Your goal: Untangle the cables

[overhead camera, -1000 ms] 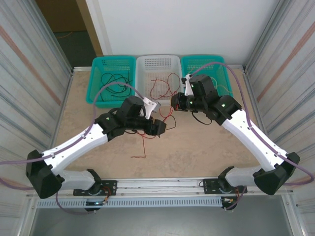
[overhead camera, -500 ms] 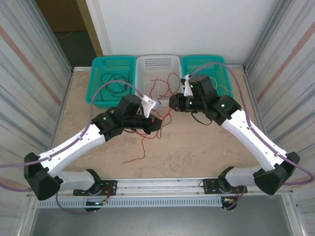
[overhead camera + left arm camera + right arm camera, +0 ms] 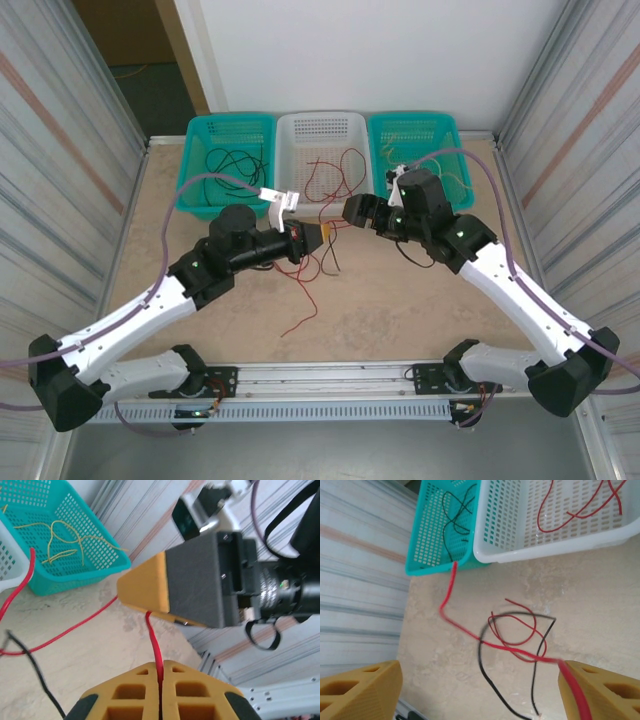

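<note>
At the bottom centre of the left wrist view, the left pincer [image 3: 160, 672] is closed tight. Its yellow fingers [image 3: 127, 697] meet on a red cable [image 3: 154, 637] nipped in the seam between them. The cable climbs from there to the lower edge of a yellow finger [image 3: 145, 587] of the right arm at mid-frame; whether the two touch I cannot tell. Another red run sweeps toward the left edge, and a black cable [image 3: 37, 672] trails toward the bottom left.

In the right wrist view the right pincer [image 3: 479, 672] stands wide, one finger in each bottom corner, well apart. A blurred red strand runs past the inner edge of the lower-right finger and off to the upper left. Behind it, at mid-frame, red and black loops lie crossed over each other on the table [image 3: 600, 590].

From above, both pincers sit close together at the centre of the frame, tips toward each other. Red and black strands hang from the left one down to the tabletop. Three baskets stand in a row along the top of the table. The left-hand teal basket [image 3: 232, 120] holds black cables [image 3: 225, 160], the white basket [image 3: 320, 128] in the middle holds red cables [image 3: 330, 180], and the right-hand teal basket [image 3: 440, 125] holds pale yellow cables [image 3: 390, 155].
</note>
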### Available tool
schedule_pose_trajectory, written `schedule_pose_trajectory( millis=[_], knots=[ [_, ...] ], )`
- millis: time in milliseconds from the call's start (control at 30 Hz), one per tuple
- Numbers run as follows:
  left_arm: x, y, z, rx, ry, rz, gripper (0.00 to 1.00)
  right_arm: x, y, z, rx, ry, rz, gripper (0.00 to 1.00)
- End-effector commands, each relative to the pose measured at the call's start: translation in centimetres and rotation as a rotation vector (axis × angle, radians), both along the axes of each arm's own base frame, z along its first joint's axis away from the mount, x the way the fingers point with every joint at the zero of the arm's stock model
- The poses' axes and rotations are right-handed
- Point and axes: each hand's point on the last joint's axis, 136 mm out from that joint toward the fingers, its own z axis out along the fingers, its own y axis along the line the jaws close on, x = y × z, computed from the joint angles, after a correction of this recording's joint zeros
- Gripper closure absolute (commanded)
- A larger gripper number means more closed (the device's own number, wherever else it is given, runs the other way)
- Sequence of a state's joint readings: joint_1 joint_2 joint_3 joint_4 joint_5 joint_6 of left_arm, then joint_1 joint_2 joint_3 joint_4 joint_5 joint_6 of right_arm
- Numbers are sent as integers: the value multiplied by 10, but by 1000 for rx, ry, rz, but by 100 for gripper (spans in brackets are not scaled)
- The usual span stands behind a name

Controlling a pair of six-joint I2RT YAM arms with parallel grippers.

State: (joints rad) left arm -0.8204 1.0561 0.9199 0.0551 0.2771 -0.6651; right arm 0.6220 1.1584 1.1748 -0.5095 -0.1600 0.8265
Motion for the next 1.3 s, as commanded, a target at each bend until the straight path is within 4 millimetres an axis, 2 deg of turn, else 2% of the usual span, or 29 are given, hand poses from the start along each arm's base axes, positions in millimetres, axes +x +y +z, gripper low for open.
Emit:
schedule_pose_trajectory(
  millis=[0, 100, 233, 467, 533, 667, 800, 933, 1267],
  knots=[
    [4, 7, 45, -179, -53, 50, 100, 0, 3, 4, 62, 11, -17, 20],
    [10, 14, 39, -178, -32, 108, 100, -2, -1, 7, 70, -6, -23, 20],
    [17, 25, 28, -151, -5, 179, 100, -10, -5, 20, 96, -66, -2, 17],
    [18, 30, 18, -148, 31, 207, 100, -5, -42, 25, 118, -66, -89, 15],
    [20, 33, 17, -156, 43, 227, 100, -9, -48, 33, 145, -90, -93, 14],
    [22, 37, 21, -208, 57, 251, 100, -11, -34, 14, 150, -43, -60, 16],
    [23, 33, 28, -255, 73, 236, 100, -10, -6, -4, 135, -28, -2, 16],
    [22, 28, 30, -289, 93, 215, 100, -2, 19, -8, 122, -64, 44, 16],
    [23, 27, 24, -309, 124, 213, 100, 35, 40, -6, 228, -117, -9, 24]
  ],
)
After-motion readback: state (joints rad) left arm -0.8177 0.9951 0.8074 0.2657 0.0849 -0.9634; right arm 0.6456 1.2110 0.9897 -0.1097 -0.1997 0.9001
